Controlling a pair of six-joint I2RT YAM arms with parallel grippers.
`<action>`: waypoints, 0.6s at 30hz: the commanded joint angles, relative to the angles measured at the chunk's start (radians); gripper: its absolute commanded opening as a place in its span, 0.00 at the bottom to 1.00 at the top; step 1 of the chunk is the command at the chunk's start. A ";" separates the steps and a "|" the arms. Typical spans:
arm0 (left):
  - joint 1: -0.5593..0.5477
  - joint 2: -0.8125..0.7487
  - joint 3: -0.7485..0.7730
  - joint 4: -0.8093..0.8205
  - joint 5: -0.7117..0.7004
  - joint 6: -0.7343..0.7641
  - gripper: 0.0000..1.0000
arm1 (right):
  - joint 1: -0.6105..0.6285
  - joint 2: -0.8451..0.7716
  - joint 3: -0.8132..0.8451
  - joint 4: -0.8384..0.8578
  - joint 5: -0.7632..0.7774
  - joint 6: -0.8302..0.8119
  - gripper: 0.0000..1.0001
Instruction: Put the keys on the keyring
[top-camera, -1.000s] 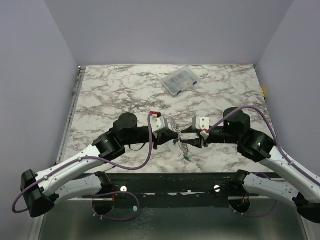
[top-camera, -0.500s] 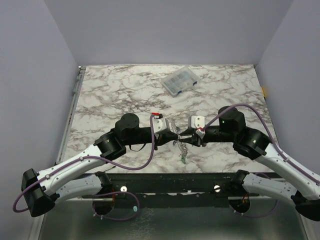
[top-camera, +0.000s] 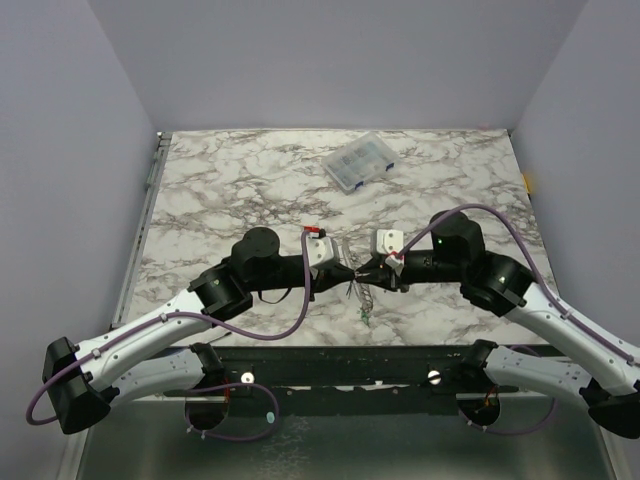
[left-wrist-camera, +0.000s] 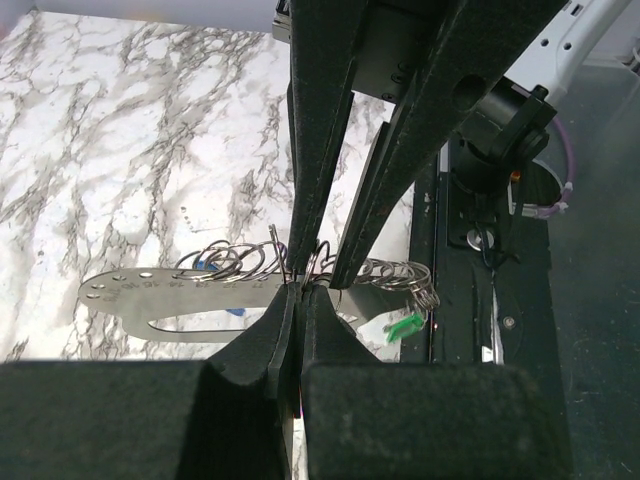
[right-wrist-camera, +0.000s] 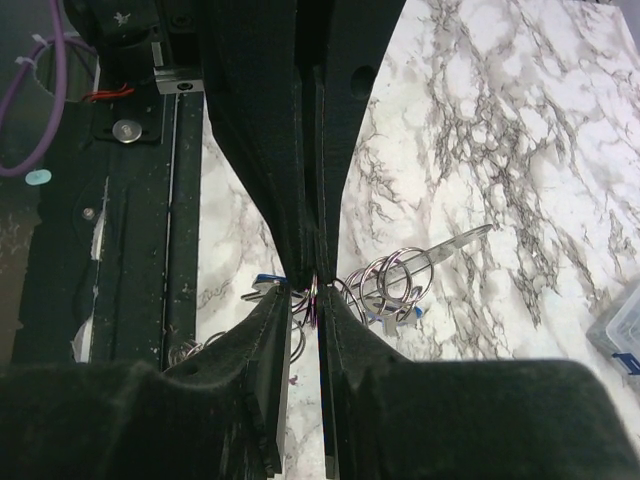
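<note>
The keyring, a flat silvery loop (left-wrist-camera: 180, 300), hangs above the table with several small wire rings (left-wrist-camera: 230, 262) and a short chain (left-wrist-camera: 400, 275). A green key (left-wrist-camera: 405, 325) dangles from the chain, also in the top view (top-camera: 367, 318). Blue key heads (right-wrist-camera: 265, 280) show among the rings. My left gripper (left-wrist-camera: 300, 290) is shut on a wire ring of the keyring. My right gripper (right-wrist-camera: 305, 295) meets it tip to tip. Its jaws stand a narrow gap apart with a ring (right-wrist-camera: 316, 288) between them. In the top view both grippers (top-camera: 355, 273) touch mid-table.
A clear plastic compartment box (top-camera: 359, 162) lies at the back of the marble table (top-camera: 230, 190), and its corner shows in the right wrist view (right-wrist-camera: 625, 330). The table's front edge and black frame (left-wrist-camera: 480, 300) are close below the grippers.
My right gripper has moved left until its tips reach the left gripper's tips. The left gripper has held its place with the keyring. The hanging keys have shifted slightly left.
</note>
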 joint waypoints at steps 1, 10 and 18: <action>-0.002 -0.013 -0.004 0.041 0.058 0.002 0.00 | 0.005 0.021 0.024 0.033 0.029 0.013 0.22; -0.002 -0.021 -0.016 0.037 0.071 0.008 0.00 | 0.005 0.064 0.049 0.006 0.049 0.031 0.01; -0.002 -0.066 -0.029 0.025 0.065 0.015 0.24 | 0.005 0.007 0.029 0.061 0.127 0.055 0.01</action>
